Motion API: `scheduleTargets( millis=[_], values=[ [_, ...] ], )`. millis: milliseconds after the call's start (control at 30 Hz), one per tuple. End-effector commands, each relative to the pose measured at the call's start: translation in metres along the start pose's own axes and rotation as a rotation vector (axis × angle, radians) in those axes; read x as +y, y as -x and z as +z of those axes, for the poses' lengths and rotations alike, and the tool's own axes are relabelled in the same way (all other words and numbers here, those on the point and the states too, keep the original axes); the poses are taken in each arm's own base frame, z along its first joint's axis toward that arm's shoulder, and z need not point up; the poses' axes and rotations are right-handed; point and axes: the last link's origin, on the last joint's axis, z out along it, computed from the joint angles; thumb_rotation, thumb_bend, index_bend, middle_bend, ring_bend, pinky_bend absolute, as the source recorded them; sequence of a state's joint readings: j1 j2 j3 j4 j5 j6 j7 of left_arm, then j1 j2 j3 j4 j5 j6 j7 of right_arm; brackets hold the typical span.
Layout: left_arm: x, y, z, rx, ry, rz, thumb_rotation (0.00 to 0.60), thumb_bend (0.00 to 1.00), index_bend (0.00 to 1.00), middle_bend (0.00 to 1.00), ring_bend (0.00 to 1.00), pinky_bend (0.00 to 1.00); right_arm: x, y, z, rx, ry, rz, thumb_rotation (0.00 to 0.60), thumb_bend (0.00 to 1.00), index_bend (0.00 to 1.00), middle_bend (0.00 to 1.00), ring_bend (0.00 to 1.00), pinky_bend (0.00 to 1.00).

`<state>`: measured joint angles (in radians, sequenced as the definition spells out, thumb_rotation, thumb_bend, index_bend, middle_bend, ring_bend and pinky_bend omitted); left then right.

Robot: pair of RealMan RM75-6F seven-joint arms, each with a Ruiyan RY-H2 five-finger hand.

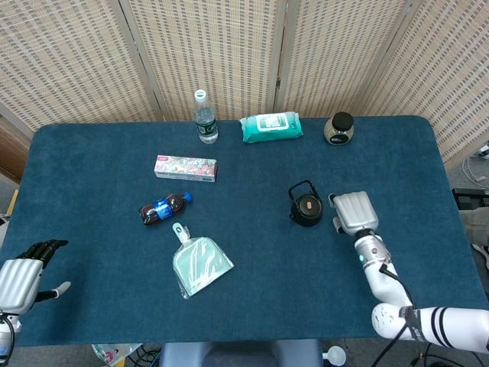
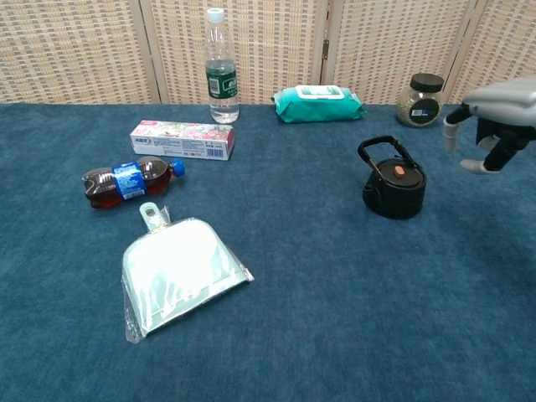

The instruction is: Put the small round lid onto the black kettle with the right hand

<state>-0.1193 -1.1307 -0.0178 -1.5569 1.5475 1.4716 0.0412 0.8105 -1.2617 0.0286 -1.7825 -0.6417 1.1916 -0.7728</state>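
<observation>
Felt-like blue cloth covers the table [image 1: 252, 298], ringed at the far side by woven wicker screens [image 1: 214, 53]. Right of centre sits the squat black kettle [image 1: 306, 209], its thin wire handle arched up toward the far left, with the small round lid [image 2: 396, 173] seated on its top and an orange spot at the lid's middle. The right hand [image 1: 353, 213] hangs just right of the kettle, apart from it, holding nothing; in the chest view its pale fingers [image 2: 450, 136] point down and stand apart. The left hand [image 1: 23, 277] hovers above the near left edge, dark fingers spread, holding nothing. Along the far edge stand a clear water bottle [image 1: 205, 118], a teal wipes pack [image 1: 270, 126] and a round glass jar [image 1: 338, 129] with a black cap. Left of centre lie a flat printed box [image 1: 186, 167], a dark cola bottle [image 1: 163, 208] on its side and a pale green dustpan [image 1: 198, 263] in clear wrap. Bare cloth spreads between the dustpan and the kettle and across the near right.
</observation>
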Motion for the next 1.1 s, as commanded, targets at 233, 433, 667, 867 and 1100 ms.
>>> scheduleTargets(
  millis=[233, 433, 667, 867, 1100],
  values=[
    [0.001, 0.002, 0.002, -0.008, -0.005, 0.007, 0.600, 0.11, 0.22, 0.28, 0.27, 0.50, 0.054, 0.014, -0.051, 0.075, 0.087, 0.053, 0.600, 0.22, 0.39, 0.51, 0.45, 0.66],
    [0.000, 0.003, 0.003, -0.009, -0.014, 0.008, 0.600, 0.11, 0.22, 0.28, 0.27, 0.50, 0.075, 0.026, -0.086, 0.152, 0.122, 0.078, 0.600, 0.20, 0.39, 0.43, 0.34, 0.50],
    [0.001, 0.003, 0.004, -0.009, -0.018, 0.013, 0.600, 0.11, 0.22, 0.28, 0.27, 0.50, 0.089, 0.041, -0.124, 0.227, 0.153, 0.128, 0.600, 0.20, 0.39, 0.42, 0.34, 0.49],
    [0.001, 0.004, 0.004, -0.010, -0.021, 0.017, 0.600, 0.11, 0.22, 0.28, 0.27, 0.50, 0.096, 0.049, -0.143, 0.255, 0.185, 0.147, 0.600, 0.20, 0.39, 0.42, 0.34, 0.49],
    [0.001, 0.004, 0.006, -0.010, -0.022, 0.015, 0.600, 0.11, 0.22, 0.28, 0.27, 0.50, 0.099, 0.056, -0.156, 0.253, 0.178, 0.184, 0.600, 0.20, 0.39, 0.42, 0.34, 0.49]
  ],
)
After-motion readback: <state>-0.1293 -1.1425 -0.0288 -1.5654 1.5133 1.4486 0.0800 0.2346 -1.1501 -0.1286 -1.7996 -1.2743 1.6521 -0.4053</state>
